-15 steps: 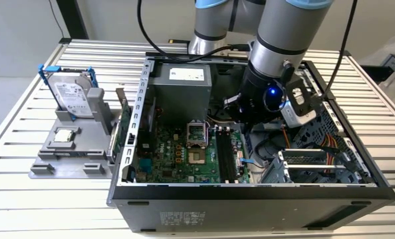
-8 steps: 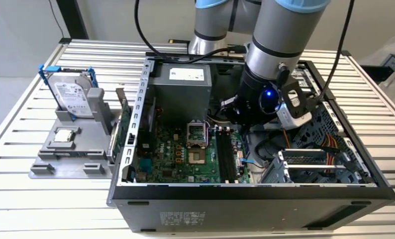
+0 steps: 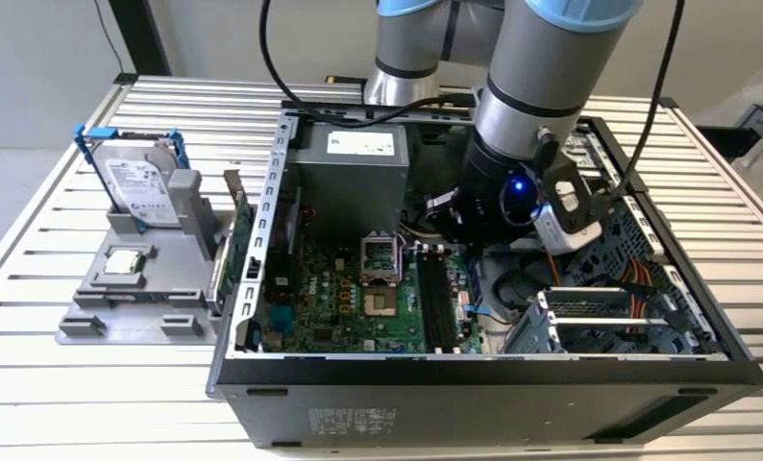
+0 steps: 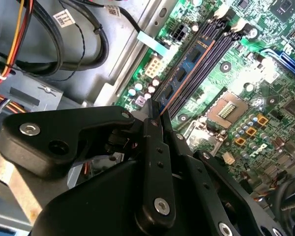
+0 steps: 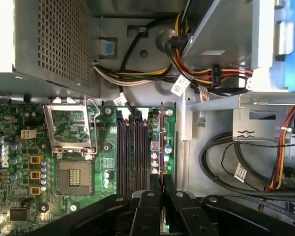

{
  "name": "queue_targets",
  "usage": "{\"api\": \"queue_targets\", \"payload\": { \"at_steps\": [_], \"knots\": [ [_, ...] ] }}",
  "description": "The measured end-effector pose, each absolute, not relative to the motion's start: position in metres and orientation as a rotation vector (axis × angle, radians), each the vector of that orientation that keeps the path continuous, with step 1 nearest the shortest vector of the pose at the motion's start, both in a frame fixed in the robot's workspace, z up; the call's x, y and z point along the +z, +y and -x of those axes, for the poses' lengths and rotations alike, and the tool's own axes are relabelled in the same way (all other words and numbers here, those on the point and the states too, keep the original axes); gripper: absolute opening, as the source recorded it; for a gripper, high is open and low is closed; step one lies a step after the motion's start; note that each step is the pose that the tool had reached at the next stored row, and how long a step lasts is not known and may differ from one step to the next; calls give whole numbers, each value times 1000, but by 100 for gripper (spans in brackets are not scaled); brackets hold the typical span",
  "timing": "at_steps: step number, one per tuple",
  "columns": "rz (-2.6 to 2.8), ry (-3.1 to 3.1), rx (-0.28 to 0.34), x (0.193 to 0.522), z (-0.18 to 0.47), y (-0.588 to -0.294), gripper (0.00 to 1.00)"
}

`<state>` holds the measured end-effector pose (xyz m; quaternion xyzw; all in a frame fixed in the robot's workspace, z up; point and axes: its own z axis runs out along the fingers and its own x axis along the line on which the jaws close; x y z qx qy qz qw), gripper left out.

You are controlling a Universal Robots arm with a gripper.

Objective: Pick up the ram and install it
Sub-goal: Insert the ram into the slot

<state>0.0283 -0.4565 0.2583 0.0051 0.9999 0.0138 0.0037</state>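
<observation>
Slatted metal worktop (image 3: 48, 384) carries everything I can see from here, with an open computer case (image 3: 484, 379) lying on it nearest the exterior camera. Inside the case I make out the green motherboard (image 3: 356, 298) with its black memory slots (image 3: 435, 298) and the empty processor socket (image 3: 379, 254).

My arm reaches down into the case on the exterior view's right, and the end effector's fingertips are hard to make out from that camera. In both wrist views the black fingers (image 4: 155, 147) are drawn together on a thin dark edge, the ram (image 5: 162, 142), which stands upright on its long edge over the board's edge, between the slots and the bare metal floor of the case. Its lower edge is not seated in a slot; the end effector covers the near end of the stick.

Beyond the board sits the grey power supply (image 3: 350, 168), with a bundle of yellow, red and black cables (image 5: 187, 73) running past it. Off to the exterior view's left, a grey holder (image 3: 138, 288) carries a small square processor chip (image 3: 125, 259) and, farther back, a hard drive (image 3: 140, 187) in a blue frame. The arm's upper part is cut off at the picture's edge.
</observation>
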Motion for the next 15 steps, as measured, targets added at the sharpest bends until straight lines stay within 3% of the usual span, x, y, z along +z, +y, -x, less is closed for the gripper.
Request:
{"api": "queue_targets", "payload": {
  "at_steps": [15],
  "knots": [
    [-16,3136,43,255,-28,-464,0]
  ]
}}
